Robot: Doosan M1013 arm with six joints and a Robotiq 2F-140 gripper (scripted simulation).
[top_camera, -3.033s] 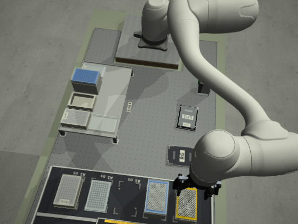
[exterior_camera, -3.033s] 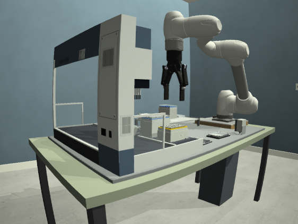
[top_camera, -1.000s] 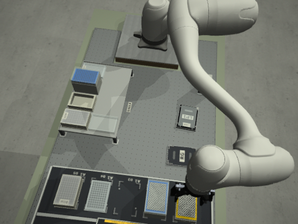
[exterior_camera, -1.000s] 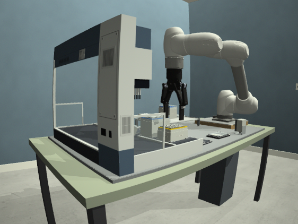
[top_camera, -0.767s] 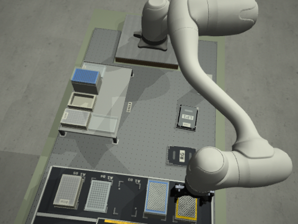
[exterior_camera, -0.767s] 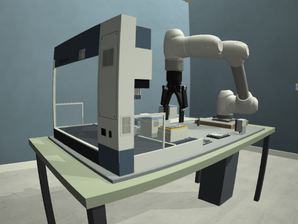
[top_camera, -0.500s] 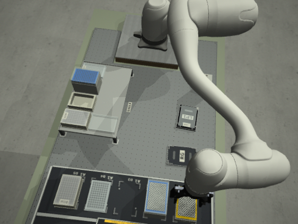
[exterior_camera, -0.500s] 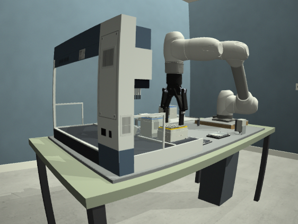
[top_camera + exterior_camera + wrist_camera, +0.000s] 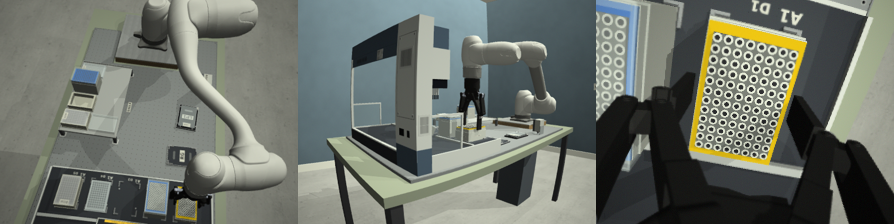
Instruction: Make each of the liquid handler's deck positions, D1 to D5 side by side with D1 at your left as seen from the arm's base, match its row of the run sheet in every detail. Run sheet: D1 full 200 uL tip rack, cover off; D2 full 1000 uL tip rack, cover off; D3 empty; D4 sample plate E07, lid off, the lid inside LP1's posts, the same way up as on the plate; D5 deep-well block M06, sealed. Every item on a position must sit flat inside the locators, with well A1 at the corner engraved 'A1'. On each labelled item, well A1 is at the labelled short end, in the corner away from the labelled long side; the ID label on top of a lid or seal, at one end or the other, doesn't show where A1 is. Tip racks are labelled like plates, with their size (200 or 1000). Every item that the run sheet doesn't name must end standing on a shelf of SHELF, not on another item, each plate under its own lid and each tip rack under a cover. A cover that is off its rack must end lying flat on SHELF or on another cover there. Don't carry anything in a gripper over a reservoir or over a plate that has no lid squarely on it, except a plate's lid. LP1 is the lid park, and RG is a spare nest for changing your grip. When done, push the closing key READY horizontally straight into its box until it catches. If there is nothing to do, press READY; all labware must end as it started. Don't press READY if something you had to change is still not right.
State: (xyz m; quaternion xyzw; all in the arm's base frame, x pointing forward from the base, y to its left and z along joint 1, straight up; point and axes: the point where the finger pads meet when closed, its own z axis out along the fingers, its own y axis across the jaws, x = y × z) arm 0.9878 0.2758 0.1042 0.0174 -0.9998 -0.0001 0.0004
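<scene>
A yellow-rimmed tip rack [image 9: 186, 209] [image 9: 470, 133] [image 9: 746, 75] stands uncovered on D1, every hole showing a ring. My gripper [image 9: 192, 199] [image 9: 471, 125] [image 9: 742, 98] is open right over it, one finger outside each long side and the tips about level with the rack's top. I cannot see any contact. A blue-rimmed tip rack [image 9: 157, 196] [image 9: 447, 125] [image 9: 616, 65] stands uncovered on D2. D3 [image 9: 129, 196] is bare. A clear plate [image 9: 98, 195] without a lid sits on D4. A deep-well block [image 9: 68, 191] sits on D5.
SHELF [image 9: 114, 87] carries a blue-topped rack [image 9: 86, 79], an open tan trough [image 9: 81, 101], a lidded plate [image 9: 75, 118] and a clear cover [image 9: 103, 123]. LP1 [image 9: 187, 117] and RG [image 9: 182, 155] lie mid-table. The handler's gantry [image 9: 414, 93] towers beside the deck. A small grey box [image 9: 537, 126] stands near the table edge.
</scene>
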